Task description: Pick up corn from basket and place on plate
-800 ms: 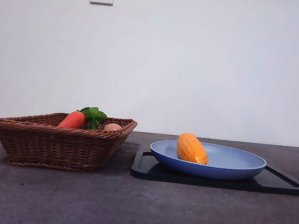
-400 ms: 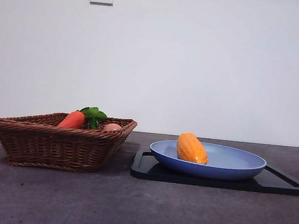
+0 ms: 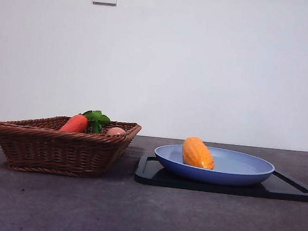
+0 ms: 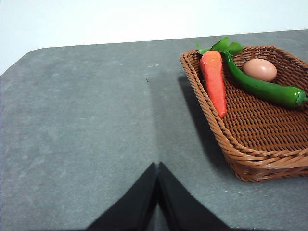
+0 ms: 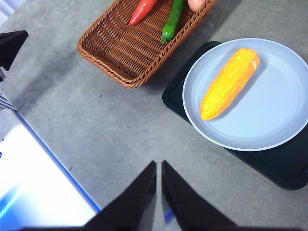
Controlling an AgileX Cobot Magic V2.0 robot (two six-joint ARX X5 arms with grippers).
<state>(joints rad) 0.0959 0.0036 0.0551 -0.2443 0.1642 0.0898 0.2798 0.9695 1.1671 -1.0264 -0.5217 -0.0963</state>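
Left gripper [image 4: 157, 192]: fingers pressed together, holding nothing, above bare grey tabletop [image 4: 86, 125] beside the brown woven wicker basket [image 4: 226, 139]. Right gripper [image 5: 159, 192]: fingers nearly touching, empty, high above the tabletop, well apart from the basket. The yellow-orange ridged toy corn cob [image 5: 230, 83] lies on the round light-blue plastic plate [image 5: 274, 120], which sits on the flat black tray [image 3: 153, 175] beside the basket. Judgement: placement is complete; nothing remains but standby.
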